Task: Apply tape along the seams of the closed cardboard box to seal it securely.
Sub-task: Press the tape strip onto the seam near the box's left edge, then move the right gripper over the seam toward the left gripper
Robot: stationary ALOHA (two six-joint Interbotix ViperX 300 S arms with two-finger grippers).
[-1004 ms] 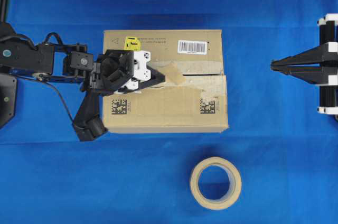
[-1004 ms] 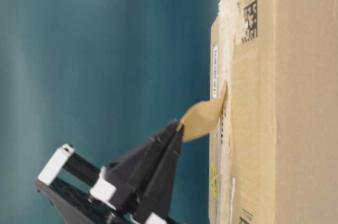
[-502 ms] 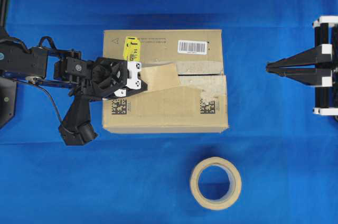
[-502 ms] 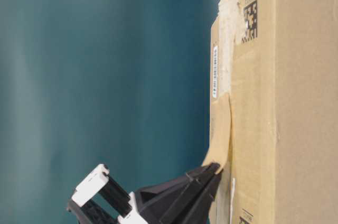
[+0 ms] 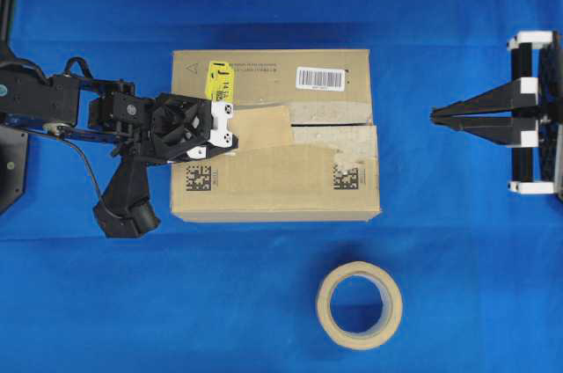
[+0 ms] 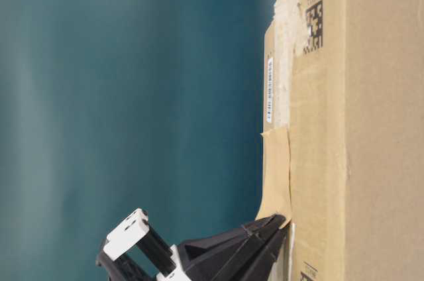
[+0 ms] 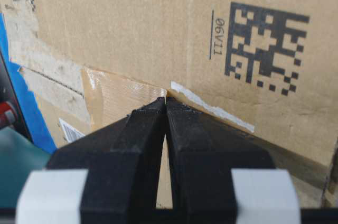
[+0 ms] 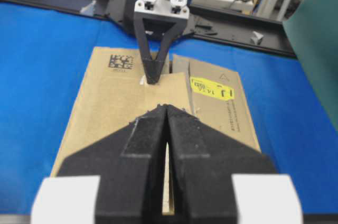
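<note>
On box top near table's left edge, left claw (image 5: 230, 131) pinched together on end of tape (image 5: 264, 128). Over last second strip dropped from curled, lifted state to flat along seams (image 5: 330, 124) of cardboard box (image 5: 273, 179); left half looked covered, far half bare with torn old remnants. Right claw (image 5: 437, 114) shut, empty, well apart toward right edge. Tape roll (image 5: 359, 304) near front edge, out of way. Nothing blocked seam.

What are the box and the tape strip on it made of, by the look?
Box: brown cardboard, matte, with printed codes and fibrous scars where old tape tore off. Tape strip: tan and paper-like, probably masking or kraft tape; mostly dull, with a slight sheen in the left wrist view.
</note>
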